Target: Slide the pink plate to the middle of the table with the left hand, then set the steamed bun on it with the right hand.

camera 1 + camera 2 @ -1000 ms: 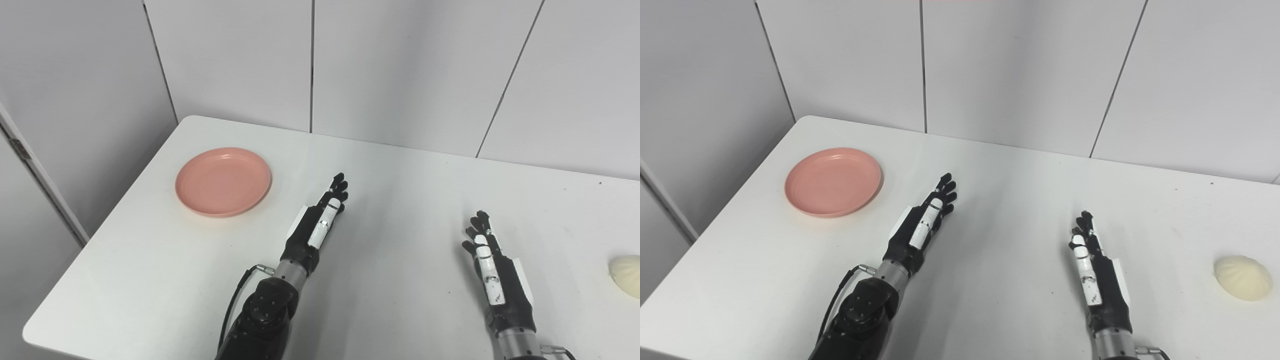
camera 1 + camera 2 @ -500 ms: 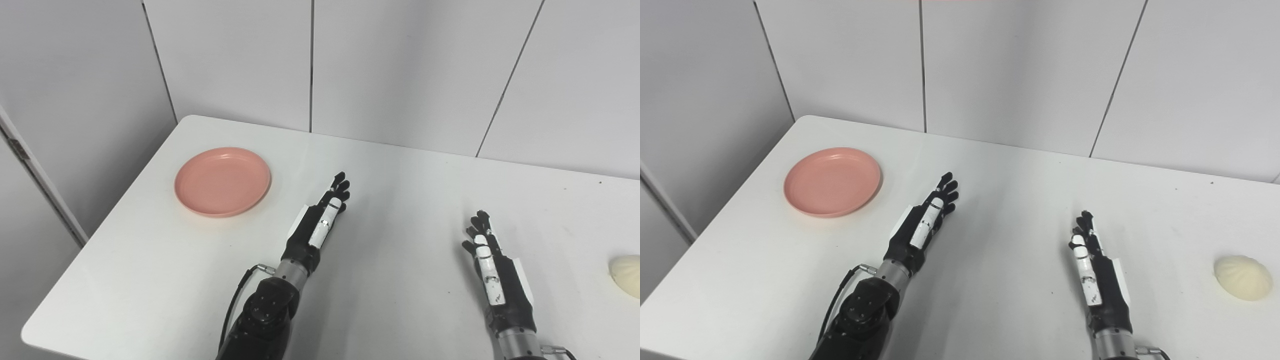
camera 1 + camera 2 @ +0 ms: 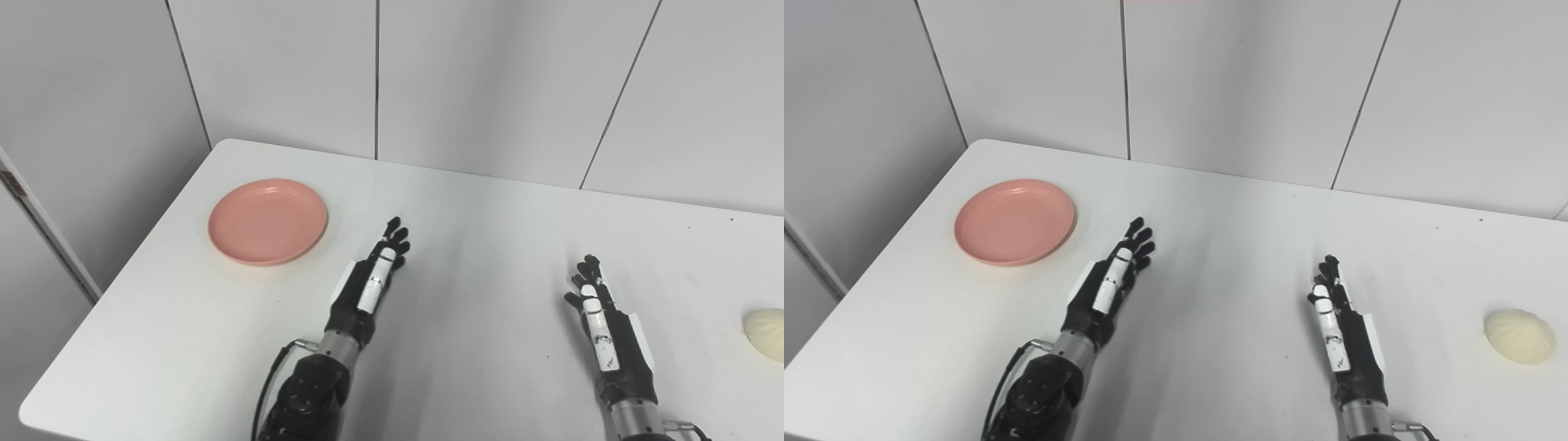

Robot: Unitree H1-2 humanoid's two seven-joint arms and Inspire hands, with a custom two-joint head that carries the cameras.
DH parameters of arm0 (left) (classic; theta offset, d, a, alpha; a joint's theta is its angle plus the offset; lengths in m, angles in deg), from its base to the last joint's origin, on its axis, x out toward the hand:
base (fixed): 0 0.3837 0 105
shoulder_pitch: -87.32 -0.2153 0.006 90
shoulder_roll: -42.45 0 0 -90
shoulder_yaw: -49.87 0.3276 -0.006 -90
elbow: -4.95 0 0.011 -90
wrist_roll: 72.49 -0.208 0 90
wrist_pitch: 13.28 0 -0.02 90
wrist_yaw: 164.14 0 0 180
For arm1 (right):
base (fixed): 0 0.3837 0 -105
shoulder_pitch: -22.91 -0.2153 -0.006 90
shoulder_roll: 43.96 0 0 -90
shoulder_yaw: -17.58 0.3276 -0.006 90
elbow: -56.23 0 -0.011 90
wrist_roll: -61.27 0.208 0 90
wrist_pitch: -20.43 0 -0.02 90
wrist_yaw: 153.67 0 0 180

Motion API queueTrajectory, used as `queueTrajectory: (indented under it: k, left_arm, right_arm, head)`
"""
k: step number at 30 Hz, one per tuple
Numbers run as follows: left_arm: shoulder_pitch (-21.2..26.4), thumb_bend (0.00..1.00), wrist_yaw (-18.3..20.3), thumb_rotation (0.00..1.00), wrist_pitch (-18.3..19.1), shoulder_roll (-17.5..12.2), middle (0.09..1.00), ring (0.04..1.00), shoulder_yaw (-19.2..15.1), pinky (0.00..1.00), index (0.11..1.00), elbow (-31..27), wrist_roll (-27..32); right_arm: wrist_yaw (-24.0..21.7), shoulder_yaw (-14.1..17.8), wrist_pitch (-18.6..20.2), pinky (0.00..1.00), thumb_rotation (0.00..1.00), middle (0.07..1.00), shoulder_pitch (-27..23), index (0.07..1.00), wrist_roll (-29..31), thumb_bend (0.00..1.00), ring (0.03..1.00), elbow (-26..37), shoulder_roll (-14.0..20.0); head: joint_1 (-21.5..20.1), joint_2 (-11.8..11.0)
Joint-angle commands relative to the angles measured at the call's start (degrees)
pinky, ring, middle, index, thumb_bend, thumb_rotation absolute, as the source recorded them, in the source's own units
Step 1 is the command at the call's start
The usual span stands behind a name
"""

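The pink plate [image 3: 267, 220] sits near the white table's [image 3: 465, 343] far left corner, apart from my left hand [image 3: 370, 278], fingers straight and empty. I should hook its far rim, drag gently. My right hand [image 3: 603, 327] waits open, steamed bun [image 3: 1519, 335] far right.

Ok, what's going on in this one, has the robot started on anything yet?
Nothing is being handled yet. The pink plate sits untouched near the table's far left corner, and the steamed bun lies alone at the right side. The left hand is open over the tabletop, to the right of the plate and apart from it. The right hand is open too, well short of the bun.
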Motion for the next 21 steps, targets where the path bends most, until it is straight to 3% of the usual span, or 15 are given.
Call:
queueTrajectory:
  k: [1, 5, 14, 21]
  left_arm:
    - [2.6, 0.43, 0.2, 1.00, -0.1, -0.4, 0.954, 0.934, -0.2, 0.94, 0.964, -4.4, 0.9]
    - [4.8, 0.47, -0.5, 1.00, 2.9, -0.7, 0.946, 0.932, -1.3, 0.96, 0.947, -8.9, 2.1]
    - [6.7, 0.47, -3.0, 1.00, 5.7, -2.0, 0.945, 0.937, -3.3, 0.99, 0.942, -17.0, 0.7]
    - [7.4, 0.49, -5.3, 1.00, 5.7, -3.7, 0.932, 0.923, -8.0, 0.98, 0.934, -21.7, 1.1]
  right_arm:
    - [-0.2, 0.5, -1.2, 0.99, 1.00, 0.983, -0.1, 0.997, 0.0, 0.14, 0.966, -1.7, 0.4]
    - [-0.2, 0.7, -1.0, 0.99, 1.00, 0.983, -0.3, 0.999, 0.2, 0.14, 0.967, -2.1, 0.5]
    - [-0.8, 1.0, -2.2, 0.99, 1.00, 0.982, -0.7, 0.997, 0.8, 0.16, 0.966, -3.3, 1.2]
    - [-1.4, 1.8, -2.8, 1.00, 1.00, 0.989, -0.9, 1.000, 1.7, 0.17, 0.975, -4.0, 1.5]
  head:
    - [0.1, 0.1]
    - [0.5, -0.3]
    - [1.5, -0.7]
    - [2.6, -1.1]
